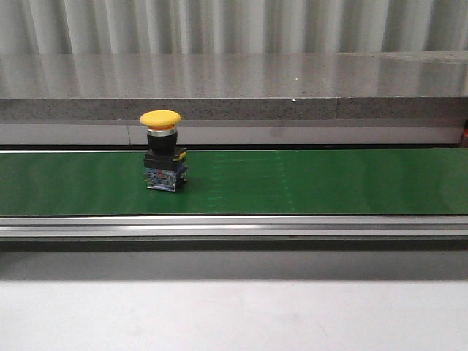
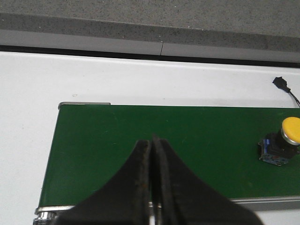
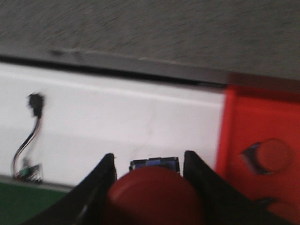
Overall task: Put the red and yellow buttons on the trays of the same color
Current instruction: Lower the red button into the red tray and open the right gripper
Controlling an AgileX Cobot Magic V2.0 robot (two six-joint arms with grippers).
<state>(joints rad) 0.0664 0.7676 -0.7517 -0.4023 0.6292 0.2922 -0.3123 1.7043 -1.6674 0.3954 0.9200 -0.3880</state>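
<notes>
While the front view shows neither arm, it gives a yellow mushroom-head push button (image 1: pixel 161 150) standing upright on its black and blue switch body, on the left half of a long green conveyor belt (image 1: pixel 329 183). Metal rail (image 1: pixel 234 227) runs along the belt's near edge; a white surface (image 1: pixel 234 314) lies nearer the camera, a grey stone ledge (image 1: pixel 234 88) behind the belt.

Left wrist view: left pincer (image 2: pixel 153 140), black fingers pressed together with nothing between them, hanging over the green belt near its end. Same yellow button (image 2: pixel 283 143) sits well apart from the fingers, on the belt. A small black connector on a thin wire (image 2: pixel 281 83) lies on the white surface beyond the belt.

Right wrist view, blurred: right pincer (image 3: pixel 149 164) clamped on a red mushroom-head push button (image 3: pixel 152 194), one black finger (image 3: pixel 101 180) either side of the cap, blue switch body showing just past it. Held above the white surface, just beside a red tray (image 3: pixel 243 122). Another red button (image 3: pixel 267 157) already lies in that tray
</notes>
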